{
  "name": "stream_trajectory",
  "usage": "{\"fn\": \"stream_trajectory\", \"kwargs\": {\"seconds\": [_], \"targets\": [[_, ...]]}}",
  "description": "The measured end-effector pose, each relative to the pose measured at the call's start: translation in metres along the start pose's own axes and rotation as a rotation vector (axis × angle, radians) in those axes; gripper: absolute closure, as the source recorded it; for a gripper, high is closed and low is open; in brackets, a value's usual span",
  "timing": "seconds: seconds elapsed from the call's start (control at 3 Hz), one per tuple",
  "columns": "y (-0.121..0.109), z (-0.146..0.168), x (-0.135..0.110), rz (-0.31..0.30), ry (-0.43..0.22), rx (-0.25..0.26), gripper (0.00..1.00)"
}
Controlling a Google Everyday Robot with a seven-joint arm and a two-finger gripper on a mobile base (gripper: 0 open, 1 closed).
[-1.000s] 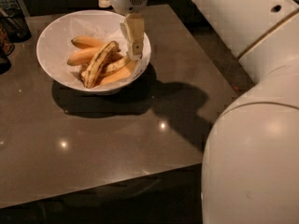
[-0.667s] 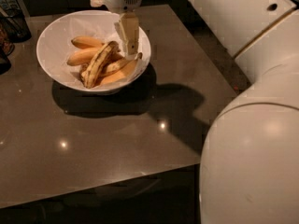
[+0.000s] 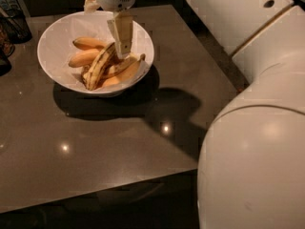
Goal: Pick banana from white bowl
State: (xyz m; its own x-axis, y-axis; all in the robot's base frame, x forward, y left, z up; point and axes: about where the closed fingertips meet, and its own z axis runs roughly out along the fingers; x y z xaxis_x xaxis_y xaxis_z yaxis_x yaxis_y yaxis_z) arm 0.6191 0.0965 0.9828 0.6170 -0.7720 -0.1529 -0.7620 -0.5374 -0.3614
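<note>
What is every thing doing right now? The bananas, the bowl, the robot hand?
Long dull-yellow banana with dark streaks: lying in bowl, not lifted.
Wide round white bowl: upright on brown table, holding bananas.
Smooth orange-yellow bananas: lying in bowl.
Pale gripper: above bowl, over streaked banana's far end.

A glossy dark table (image 3: 124,147) carries the white bowl (image 3: 51,51) at its far left. The gripper (image 3: 122,49) hangs over the bowl

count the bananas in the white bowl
5: two smooth bananas at left, streaked banana mid-bowl with gripper above its far end, two more at right; others may be hidden.
</note>
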Motion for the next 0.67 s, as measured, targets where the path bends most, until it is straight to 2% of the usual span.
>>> {"fn": "stream_trajectory", "kwargs": {"seconds": [0.33, 0.67], "targets": [[0.0, 0.0, 0.0, 0.0, 0.0, -0.001, 0.24], [0.003, 0.013, 0.0, -0.002, -0.011, -0.026, 0.28]]}}
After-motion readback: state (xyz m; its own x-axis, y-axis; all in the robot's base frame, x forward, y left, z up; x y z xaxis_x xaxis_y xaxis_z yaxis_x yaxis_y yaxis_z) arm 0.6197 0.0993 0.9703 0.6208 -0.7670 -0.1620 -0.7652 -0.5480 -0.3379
